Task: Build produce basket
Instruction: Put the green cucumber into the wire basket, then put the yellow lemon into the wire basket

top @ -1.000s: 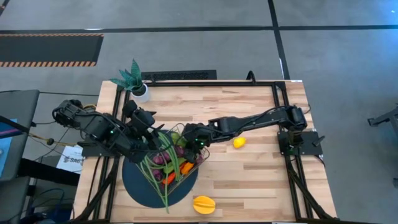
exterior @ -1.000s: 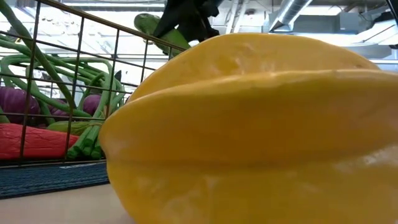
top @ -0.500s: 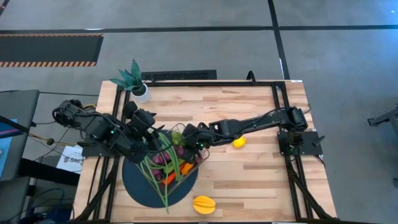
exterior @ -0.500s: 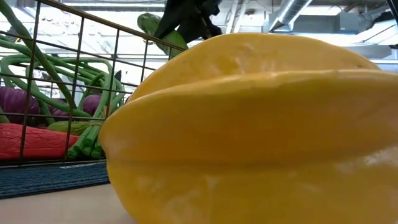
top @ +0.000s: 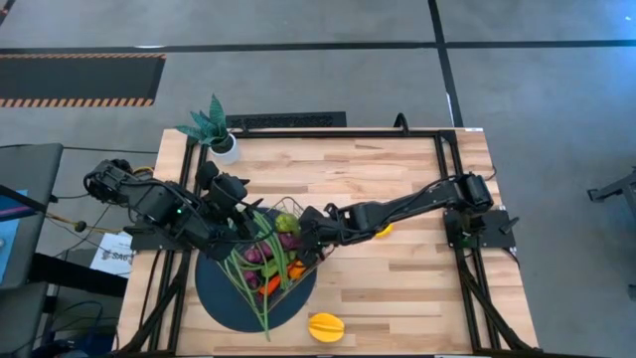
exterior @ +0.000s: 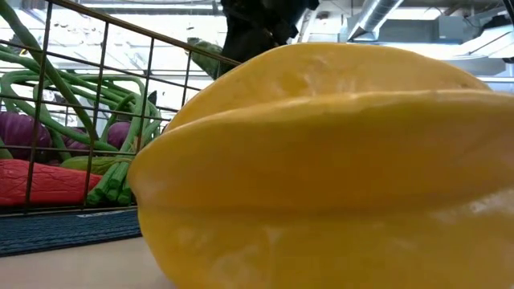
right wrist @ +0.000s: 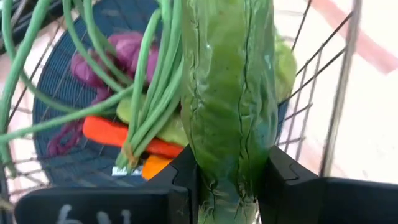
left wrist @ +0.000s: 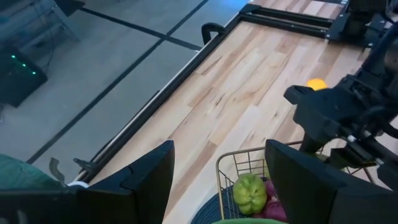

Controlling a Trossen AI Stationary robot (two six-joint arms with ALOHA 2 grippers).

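Now I see my right gripper (top: 310,225) stretched across the table from 3 o'clock toward the centre, hanging over the 3 o'clock edge of the basket (top: 320,253). In the right wrist view its two fingers (right wrist: 289,186) are pressed on both sides of a long green cucumber (right wrist: 230,99), which points ahead over the basket's inside. Under the cucumber lie the long green beans (right wrist: 149,74), the purple grape string (right wrist: 118,53), a red pepper (right wrist: 115,134) and something orange (right wrist: 155,167). The basket sits on a dark round mat (top: 224,296) near the 7 o'clock part of the wooden table (top: 417,288).

My left gripper (top: 241,206) is at the basket's 10 o'clock corner. In the left wrist view its fingers (left wrist: 314,177) stand spread apart with nothing between them, and beyond them I see the basket's wire corner with a light green fruit (left wrist: 250,191) inside.

Two pieces of produce are outside the basket. A small lemon (top: 383,231) lies on the wood at 3 o'clock of the basket, partly under the right arm. A yellow-orange fruit (top: 326,325) lies near the 6 o'clock edge of the table, just beside the mat; in the low view it fills most of the picture. A potted green plant (top: 211,127) stands at the 11 o'clock corner of the table.
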